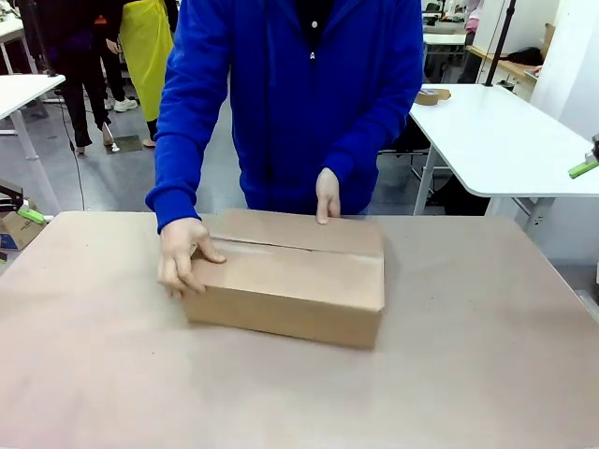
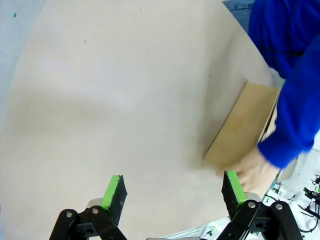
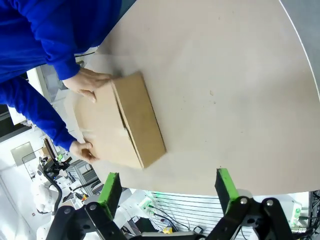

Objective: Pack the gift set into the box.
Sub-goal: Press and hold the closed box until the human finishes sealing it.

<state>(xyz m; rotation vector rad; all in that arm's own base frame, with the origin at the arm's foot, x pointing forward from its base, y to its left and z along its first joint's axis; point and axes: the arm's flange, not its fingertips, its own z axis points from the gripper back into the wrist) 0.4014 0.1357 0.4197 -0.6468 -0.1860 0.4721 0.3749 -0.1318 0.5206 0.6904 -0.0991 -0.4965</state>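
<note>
The brown cardboard box [image 1: 290, 281] lies on the table with its top flaps folded shut. A person in a blue top rests one hand [image 1: 182, 254] on its left end and the other hand [image 1: 328, 196] on its far edge. The gift set is hidden. My left gripper [image 2: 173, 192] hangs open above bare table, with the box [image 2: 242, 127] off to its right. My right gripper [image 3: 169, 192] is also open, high above the table edge, with the box [image 3: 125, 122] and the person's hands ahead of it to the left. Neither gripper holds anything.
The brown table top [image 1: 487, 355] has free room on all sides of the box. A white table [image 1: 496, 140] stands behind at the right and another [image 1: 23, 89] at the left. Other people stand in the far left background.
</note>
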